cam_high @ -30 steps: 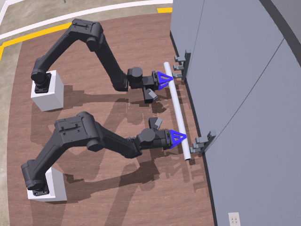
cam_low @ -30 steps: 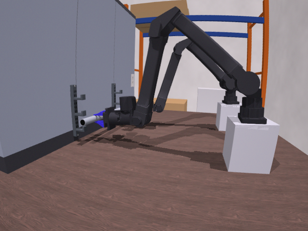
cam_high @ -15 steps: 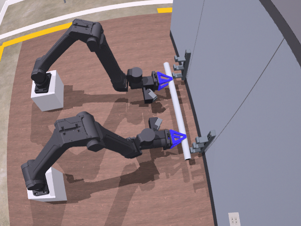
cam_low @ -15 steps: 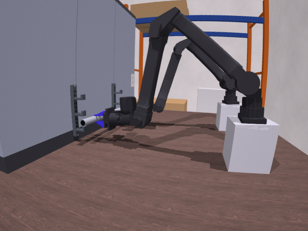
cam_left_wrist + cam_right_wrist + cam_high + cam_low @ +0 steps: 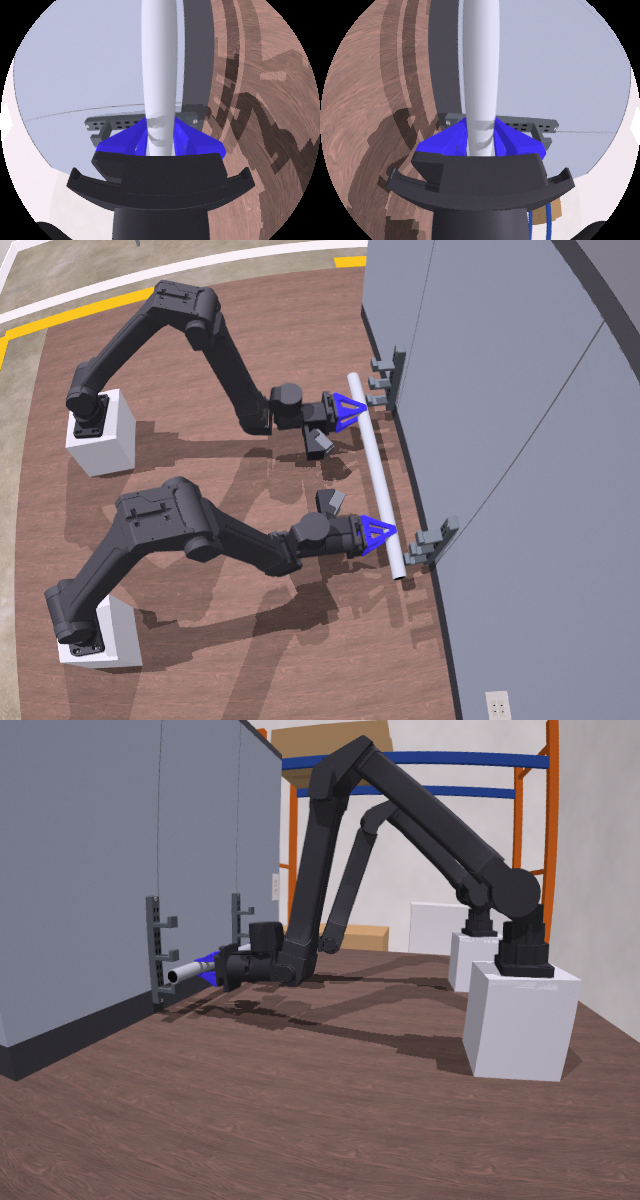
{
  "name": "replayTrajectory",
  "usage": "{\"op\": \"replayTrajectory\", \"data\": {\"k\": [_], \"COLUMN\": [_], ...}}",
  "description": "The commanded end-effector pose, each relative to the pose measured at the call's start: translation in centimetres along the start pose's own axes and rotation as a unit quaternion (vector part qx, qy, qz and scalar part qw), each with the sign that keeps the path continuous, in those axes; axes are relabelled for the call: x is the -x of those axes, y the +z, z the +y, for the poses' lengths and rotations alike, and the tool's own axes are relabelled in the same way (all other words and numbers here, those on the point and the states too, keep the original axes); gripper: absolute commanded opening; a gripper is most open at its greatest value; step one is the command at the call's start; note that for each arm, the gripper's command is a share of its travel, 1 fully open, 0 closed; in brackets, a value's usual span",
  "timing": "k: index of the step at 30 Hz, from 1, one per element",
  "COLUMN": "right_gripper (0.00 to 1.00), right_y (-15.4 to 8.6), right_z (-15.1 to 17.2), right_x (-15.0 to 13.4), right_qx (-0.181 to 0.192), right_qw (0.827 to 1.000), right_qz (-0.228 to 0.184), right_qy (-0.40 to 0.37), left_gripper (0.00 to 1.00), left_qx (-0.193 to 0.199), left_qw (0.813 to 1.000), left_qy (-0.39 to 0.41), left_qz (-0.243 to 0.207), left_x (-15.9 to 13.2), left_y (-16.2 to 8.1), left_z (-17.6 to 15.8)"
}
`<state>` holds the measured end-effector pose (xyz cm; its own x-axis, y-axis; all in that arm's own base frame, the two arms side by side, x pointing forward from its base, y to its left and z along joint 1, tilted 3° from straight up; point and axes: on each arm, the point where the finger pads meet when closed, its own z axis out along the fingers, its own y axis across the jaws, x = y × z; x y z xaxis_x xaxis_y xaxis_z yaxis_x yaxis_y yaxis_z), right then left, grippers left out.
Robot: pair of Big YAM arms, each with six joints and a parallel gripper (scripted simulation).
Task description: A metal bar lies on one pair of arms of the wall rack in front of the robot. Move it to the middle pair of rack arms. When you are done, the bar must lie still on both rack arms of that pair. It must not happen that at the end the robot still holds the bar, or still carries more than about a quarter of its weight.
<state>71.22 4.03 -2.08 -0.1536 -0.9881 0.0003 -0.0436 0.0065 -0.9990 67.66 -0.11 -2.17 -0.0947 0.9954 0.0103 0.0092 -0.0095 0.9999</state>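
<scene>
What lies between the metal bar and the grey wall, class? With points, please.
The two rack uprights (image 5: 399, 364) (image 5: 150, 947) (image 5: 189, 121) (image 5: 454, 119) with their arms, fixed on the grey wall (image 5: 516, 472) (image 5: 77, 875) (image 5: 75, 75) (image 5: 560, 65) beyond the metal bar (image 5: 376, 462) (image 5: 188, 971) (image 5: 160, 60) (image 5: 481, 60); the top view shows this.
</scene>
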Motion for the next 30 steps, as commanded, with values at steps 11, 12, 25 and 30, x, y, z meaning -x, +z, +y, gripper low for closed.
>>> {"op": "replayTrajectory", "data": {"k": [11,12,25,30], "right_gripper": [0.00,0.00,0.00,0.00], "right_y": [1.09,1.09,1.12,1.12], "right_z": [-4.60,-4.60,-4.52,-4.50], "right_x": [-0.09,-0.09,-0.09,-0.09], "right_qx": [-0.049,-0.049,-0.049,-0.049], "right_qw": [0.999,0.999,0.999,0.999], "right_qz": [0.007,0.007,0.007,0.007], "right_qy": [0.004,0.004,0.004,0.004], "left_gripper": [0.00,0.00,0.00,0.00], "left_qx": [0.051,0.051,0.051,0.051], "left_qw": [0.999,0.999,0.999,0.999], "left_qy": [-0.008,-0.008,-0.008,-0.008], "left_qz": [0.012,0.012,0.012,0.012], "left_x": [-1.17,-1.17,-1.17,-1.18], "left_y": [1.15,1.15,1.27,1.30], "left_z": [3.56,3.56,3.49,3.47]}}
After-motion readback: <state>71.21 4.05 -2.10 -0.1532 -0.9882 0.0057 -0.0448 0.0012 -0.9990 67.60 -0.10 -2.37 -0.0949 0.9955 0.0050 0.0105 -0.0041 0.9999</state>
